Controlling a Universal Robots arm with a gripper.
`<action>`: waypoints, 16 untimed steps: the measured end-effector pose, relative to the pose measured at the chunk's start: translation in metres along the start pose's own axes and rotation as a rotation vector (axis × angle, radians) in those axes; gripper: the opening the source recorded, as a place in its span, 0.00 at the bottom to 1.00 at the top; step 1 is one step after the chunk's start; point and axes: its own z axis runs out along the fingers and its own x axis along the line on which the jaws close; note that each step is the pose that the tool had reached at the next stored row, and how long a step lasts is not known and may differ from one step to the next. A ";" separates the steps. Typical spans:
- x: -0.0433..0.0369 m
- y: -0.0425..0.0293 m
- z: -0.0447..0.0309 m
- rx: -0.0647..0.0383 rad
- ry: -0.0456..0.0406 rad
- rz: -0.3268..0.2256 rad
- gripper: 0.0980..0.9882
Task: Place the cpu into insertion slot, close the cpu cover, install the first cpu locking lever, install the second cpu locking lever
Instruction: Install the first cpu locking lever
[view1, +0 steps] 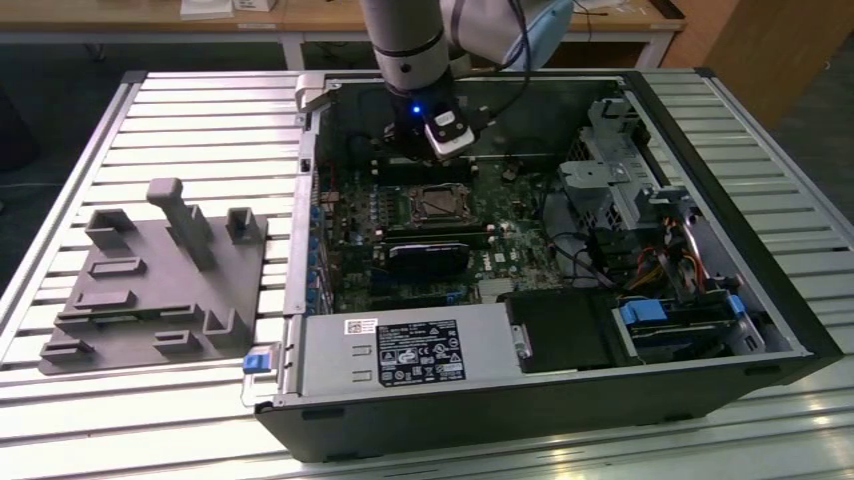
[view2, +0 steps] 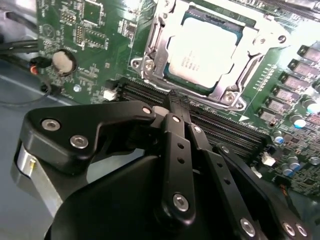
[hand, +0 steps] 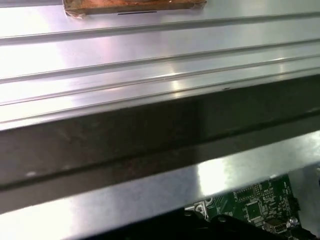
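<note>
1. The gripper (view2: 172, 97) is being shown nearest the lens in the second wrist view, its black fingers (view2: 176, 150) pressed together to a point and pinching nothing; the tip is hovering over the long black memory slots (view2: 220, 125), just beside the socket.
2. The cpu (view2: 202, 52) is being shown just beyond, its pale metal face lying flat within the insertion slot (view2: 150, 67), so the placing step is being judged complete.
3. The cpu cover (view2: 250, 62) is being shown lying down around the chip as a silver frame, so closing is being judged done or nearly done; whether either locking lever is being held under its hook cannot be told.
4. In the exterior view the gripper (view1: 441, 150) is being shown inside the open computer case (view1: 534, 420), near the insertion slot (view1: 437, 203).
5. The ribbed tabletop (view1: 200, 110) and a grey fixture (view1: 154, 280) are being shown farther off.
</note>
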 end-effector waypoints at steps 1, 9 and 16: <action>-0.0015 0.0003 0.0004 0.005 0.0074 0.000 0.01; -0.0103 -0.0009 0.0024 0.047 0.0512 -0.003 0.01; -0.0133 -0.0130 0.0016 0.059 0.0486 -0.005 0.01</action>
